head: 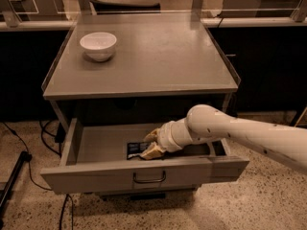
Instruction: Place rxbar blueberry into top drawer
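Note:
The top drawer (96, 174) is pulled open below the grey cabinet top, its curved handle (149, 178) at the centre of the front panel. The rxbar blueberry (136, 149), a dark flat bar with pale lettering, lies on the drawer floor near the middle. My gripper (151, 144) is down inside the drawer at the bar's right end and touches it. The white arm reaches in from the right and hides the drawer floor to the right of the bar.
A white round bowl (98, 45) stands on the cabinet top (158, 56) at the back left. Black cables (29, 157) and a dark stand leg lie on the speckled floor at the left. Glass-fronted counters run along the back.

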### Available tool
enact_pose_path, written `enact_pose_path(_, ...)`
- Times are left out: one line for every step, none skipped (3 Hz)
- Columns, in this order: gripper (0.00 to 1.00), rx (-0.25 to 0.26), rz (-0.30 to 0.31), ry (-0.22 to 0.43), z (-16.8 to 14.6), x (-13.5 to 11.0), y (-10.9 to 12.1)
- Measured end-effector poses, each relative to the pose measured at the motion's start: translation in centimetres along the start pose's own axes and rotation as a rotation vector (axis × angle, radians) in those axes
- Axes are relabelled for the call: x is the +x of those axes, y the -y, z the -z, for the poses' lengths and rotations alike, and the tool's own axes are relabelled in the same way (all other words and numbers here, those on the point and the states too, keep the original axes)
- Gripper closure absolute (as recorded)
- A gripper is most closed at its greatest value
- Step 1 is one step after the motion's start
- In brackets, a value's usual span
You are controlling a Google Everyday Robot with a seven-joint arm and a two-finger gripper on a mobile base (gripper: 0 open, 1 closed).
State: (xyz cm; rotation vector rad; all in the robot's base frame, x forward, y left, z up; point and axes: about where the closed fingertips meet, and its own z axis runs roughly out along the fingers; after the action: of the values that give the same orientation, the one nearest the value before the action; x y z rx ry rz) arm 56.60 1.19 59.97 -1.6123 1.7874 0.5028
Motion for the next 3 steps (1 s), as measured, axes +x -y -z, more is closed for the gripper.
enact_pose_path(0.82,0.000,0.000,0.000,0.00,0.00,0.00)
enact_pose_path(0.57,0.000,0.000,0.000,-0.01,0.00,0.00)
enact_pose_path(0.36,0.000,0.000,0.000,-0.01,0.00,0.00)
